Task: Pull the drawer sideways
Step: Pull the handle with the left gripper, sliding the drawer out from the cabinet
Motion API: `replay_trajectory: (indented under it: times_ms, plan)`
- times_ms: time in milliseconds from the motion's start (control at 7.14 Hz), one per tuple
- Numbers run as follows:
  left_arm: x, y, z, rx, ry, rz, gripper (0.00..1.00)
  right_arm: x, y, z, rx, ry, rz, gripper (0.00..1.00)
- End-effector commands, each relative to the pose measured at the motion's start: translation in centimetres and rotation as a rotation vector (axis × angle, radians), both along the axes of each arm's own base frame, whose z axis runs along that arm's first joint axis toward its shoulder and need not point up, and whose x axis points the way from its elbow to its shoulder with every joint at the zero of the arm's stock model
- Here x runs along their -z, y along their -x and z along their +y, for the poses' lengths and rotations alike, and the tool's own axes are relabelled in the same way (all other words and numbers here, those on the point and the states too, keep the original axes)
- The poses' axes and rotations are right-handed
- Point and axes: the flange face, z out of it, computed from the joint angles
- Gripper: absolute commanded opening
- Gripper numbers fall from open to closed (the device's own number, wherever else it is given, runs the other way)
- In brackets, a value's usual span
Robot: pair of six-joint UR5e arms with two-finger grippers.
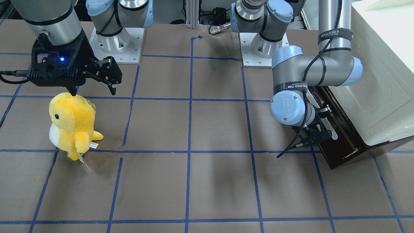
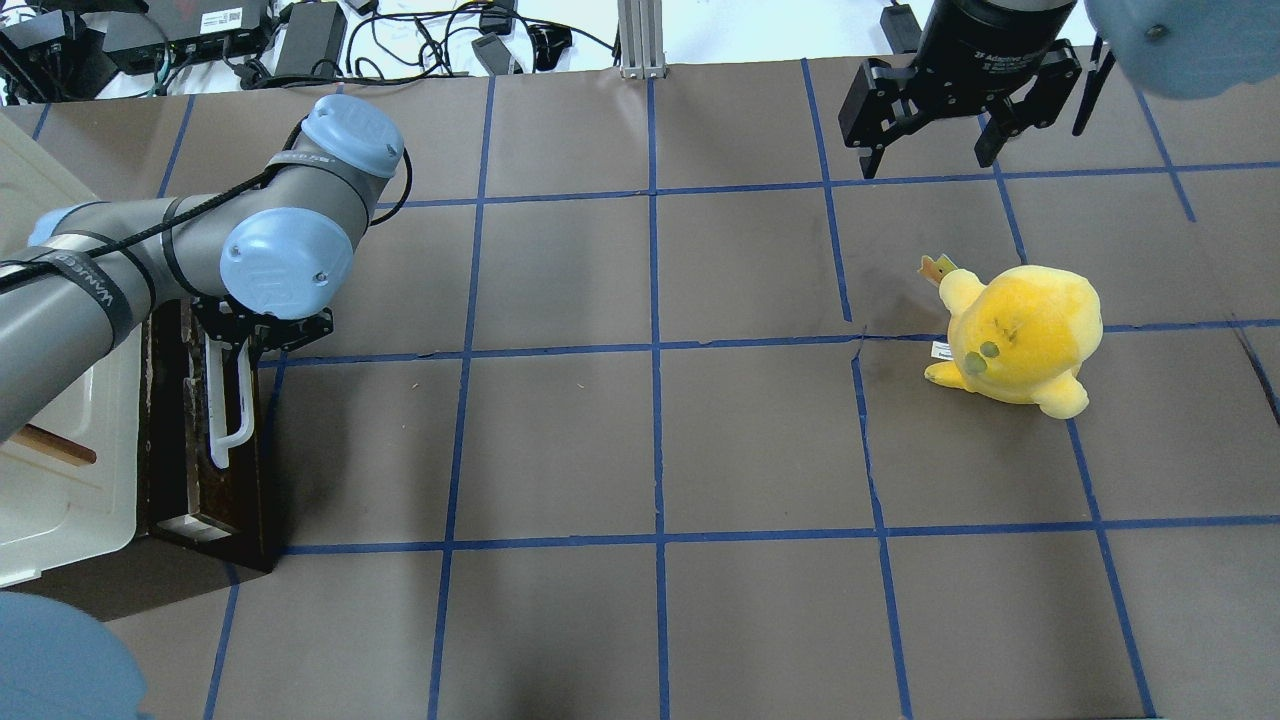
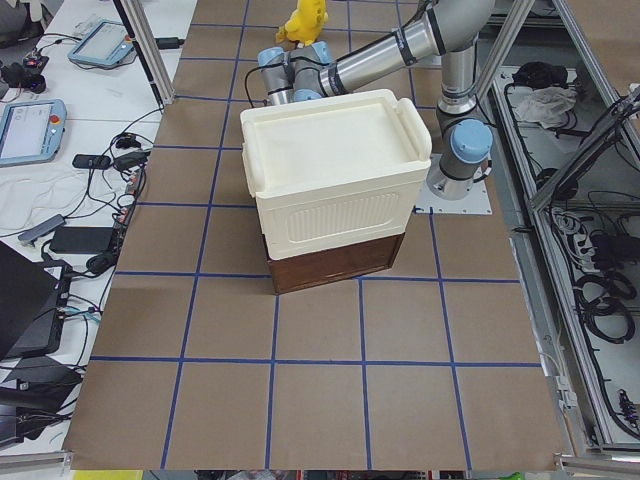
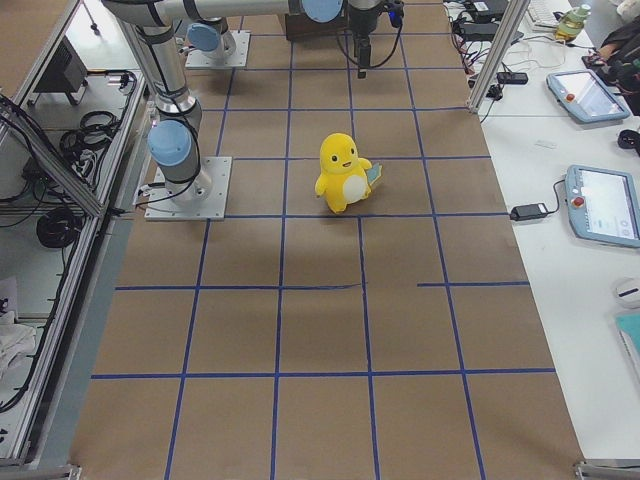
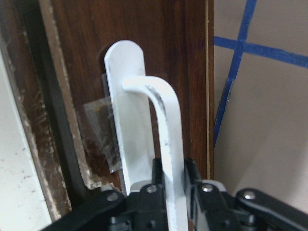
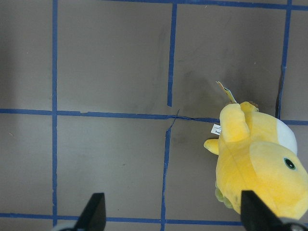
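Blue-gridded brown table (image 2: pixel 560 440), yellow plush toy (image 2: pixel 1020 335) standing, cream cabinet (image 2: pixel 60 500) at its end

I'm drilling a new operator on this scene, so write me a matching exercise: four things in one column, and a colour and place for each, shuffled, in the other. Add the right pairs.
Things
1. handle
2. toy
3. cabinet
4. drawer

Descriptions
A. yellow, standing upright on the table
B. dark brown front, low down under the cream box
C. white, clamped in the jaws of the left arm
D. cream, sitting on top of the dark brown part

Pairs: 1-C, 2-A, 3-D, 4-B
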Motion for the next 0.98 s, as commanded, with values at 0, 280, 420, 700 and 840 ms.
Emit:
replay_trajectory:
  times_ms: [0,280,420,700,840]
  plan:
    - [-0.1,0.4,0.1,0.005,0.004,-0.001,0.00,0.0,0.0,0.0,0.000,0.000,0.000,1.00]
    - [-0.5,0.8,-0.3,0.010,0.010,-0.002,0.00,0.0,0.0,0.0,-0.001,0.000,0.000,1.00]
    - [-1.2,0.8,-0.6,0.012,0.005,-0.003,0.00,0.0,0.0,0.0,0.000,0.000,0.000,1.00]
    - [-1.9,0.8,-0.9,0.010,-0.001,-0.002,0.00,0.0,0.0,0.0,0.000,0.000,0.000,1.00]
    - [-1.6,0.8,-0.8,0.010,-0.007,-0.002,0.00,0.0,0.0,0.0,0.000,0.000,0.000,1.00]
